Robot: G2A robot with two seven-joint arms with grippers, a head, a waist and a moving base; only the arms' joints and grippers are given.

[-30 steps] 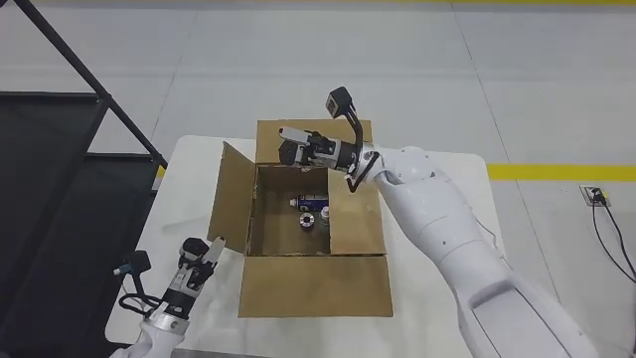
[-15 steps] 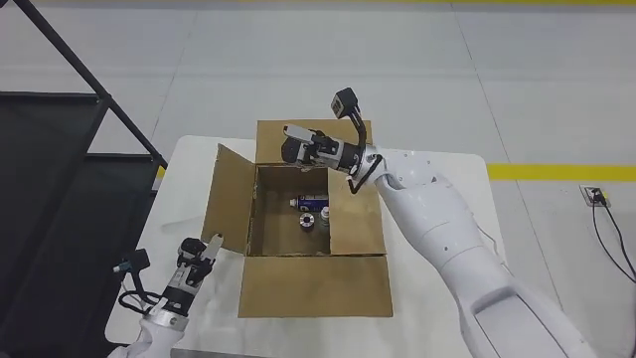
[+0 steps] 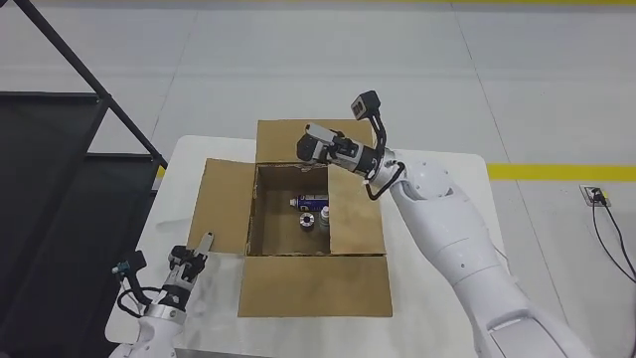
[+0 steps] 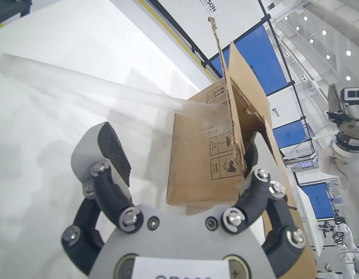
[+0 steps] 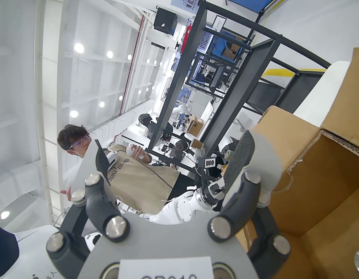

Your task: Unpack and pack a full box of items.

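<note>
The cardboard box (image 3: 314,286) sits open on the table (image 3: 437,249), holding a small bottle (image 3: 311,201) and a round metal part (image 3: 307,222), probably light, rigid and slick, best pinched across the body from above; the right gripper (image 3: 305,145) over the far flap (image 3: 278,139) and the left gripper (image 3: 199,247) near the left flap (image 3: 227,221) both gape empty.

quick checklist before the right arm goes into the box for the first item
1. Left flap of the box folded out: ok, it lies flat.
2. Right flap folded out: not ok, it covers the right part of the opening.
3. Right gripper ready: ok, fingers open and empty.
4. Right gripper over the opening: not ok, it is above the far flap.
5. Left gripper clear of the left flap: cannot tell, it is open close to the flap's near corner.
6. An item in sight: ok, a bottle lies inside.
</note>
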